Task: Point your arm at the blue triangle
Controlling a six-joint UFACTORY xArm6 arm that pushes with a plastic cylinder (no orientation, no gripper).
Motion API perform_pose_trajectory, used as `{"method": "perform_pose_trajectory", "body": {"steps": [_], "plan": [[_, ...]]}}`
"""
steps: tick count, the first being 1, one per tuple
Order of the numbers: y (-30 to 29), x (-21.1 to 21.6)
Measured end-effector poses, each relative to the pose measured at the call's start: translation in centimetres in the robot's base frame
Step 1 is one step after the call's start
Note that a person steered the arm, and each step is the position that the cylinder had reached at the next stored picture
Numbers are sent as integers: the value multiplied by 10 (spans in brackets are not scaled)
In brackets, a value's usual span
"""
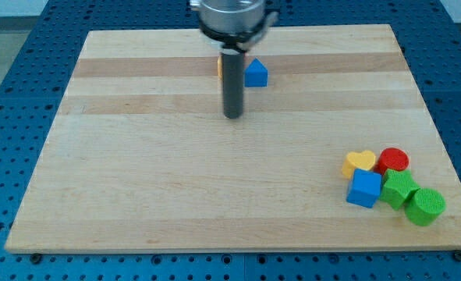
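Nearest the view's bottom, at the right: a huddle of five blocks on the wooden board [136,195] — green cylinder [426,206], green block [399,189] of uncertain shape, blue cube [364,188], yellow heart [359,162], red cylinder [393,160], each touching or just beside its neighbours. None of these concerned the task.

Blue triangle [255,73]: stood near the view's top, centre, upright. An orange block [219,67], shape hidden behind the rod, showed as a sliver at the rod's left.

My tip [232,116]: a bare rod with nothing to open, close or grip; it stood near the blue triangle, below it and slightly to the view's left — apart, not touching.

Progress, as judged: the approach looked largely made. Left to do was a short closing move toward the view's top right to bring my tip beside the triangle.
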State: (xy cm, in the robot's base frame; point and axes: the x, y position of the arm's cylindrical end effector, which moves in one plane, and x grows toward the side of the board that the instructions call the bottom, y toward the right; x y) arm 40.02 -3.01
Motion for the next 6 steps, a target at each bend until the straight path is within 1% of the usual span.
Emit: {"method": "perform_pose_trajectory", "body": {"steps": [1, 3, 4, 6], "plan": [[-35, -28], [-40, -78], [-33, -94], [4, -101]]}}
